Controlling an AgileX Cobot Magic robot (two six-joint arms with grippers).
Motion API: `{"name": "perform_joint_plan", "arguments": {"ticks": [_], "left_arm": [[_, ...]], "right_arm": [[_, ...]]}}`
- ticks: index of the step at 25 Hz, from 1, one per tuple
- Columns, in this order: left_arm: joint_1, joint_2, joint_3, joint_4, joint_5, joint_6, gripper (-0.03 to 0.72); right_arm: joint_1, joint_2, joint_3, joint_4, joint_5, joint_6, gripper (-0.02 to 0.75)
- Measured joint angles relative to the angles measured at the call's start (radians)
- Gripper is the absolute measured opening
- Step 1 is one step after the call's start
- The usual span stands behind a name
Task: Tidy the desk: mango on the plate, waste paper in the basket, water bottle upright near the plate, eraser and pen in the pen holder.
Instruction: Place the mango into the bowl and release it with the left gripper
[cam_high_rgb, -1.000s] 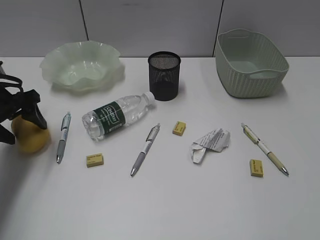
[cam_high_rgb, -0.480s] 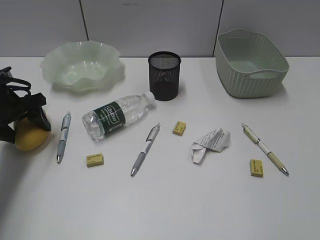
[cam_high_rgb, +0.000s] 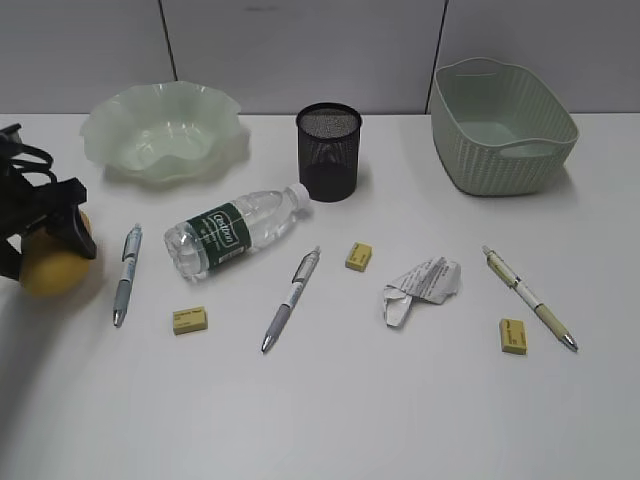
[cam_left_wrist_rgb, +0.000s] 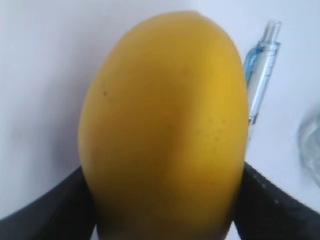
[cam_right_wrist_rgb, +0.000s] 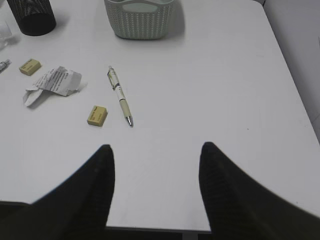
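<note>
My left gripper (cam_high_rgb: 45, 252) is closing around the yellow mango (cam_high_rgb: 42, 274) at the desk's far left; in the left wrist view the mango (cam_left_wrist_rgb: 165, 125) fills the space between the jaws (cam_left_wrist_rgb: 162, 212). The wavy pale-green plate (cam_high_rgb: 225, 108) stands behind it. The water bottle (cam_high_rgb: 235, 230) lies on its side. The waste paper (cam_high_rgb: 420, 285) lies mid-right. The black mesh pen holder (cam_high_rgb: 328, 155) and the basket (cam_high_rgb: 500, 165) stand at the back. Three pens (cam_high_rgb: 125, 270) (cam_high_rgb: 292, 298) (cam_high_rgb: 527, 295) and three erasers (cam_high_rgb: 189, 320) (cam_high_rgb: 358, 256) (cam_high_rgb: 513, 335) lie loose. My right gripper (cam_right_wrist_rgb: 156, 147) is open and empty above the desk's front right.
The right wrist view shows the basket (cam_right_wrist_rgb: 140, 22), the pen holder (cam_right_wrist_rgb: 32, 17), the paper (cam_right_wrist_rgb: 52, 82), a pen (cam_right_wrist_rgb: 120, 95) and two erasers (cam_right_wrist_rgb: 97, 115) (cam_right_wrist_rgb: 30, 66). A pen (cam_left_wrist_rgb: 260, 70) lies just right of the mango. The desk's front edge runs under the right gripper.
My left gripper has begun to close around the mango. Everything else on the desk stays put.
</note>
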Motion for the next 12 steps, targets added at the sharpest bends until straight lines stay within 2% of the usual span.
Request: {"name": "perform_joint_plan", "arguments": {"ticks": [7,12], "left_arm": [[0.0,-0.118,-0.14,0.026,0.051,-0.003,0.571],[0.0,-0.133,-0.287,0.0,-0.041,-0.003,0.571]], "right_arm": [[0.0,0.0,0.0,0.0,0.001,0.0,0.438],[0.0,0.0,0.0,0.0,0.001,0.0,0.438]]}}
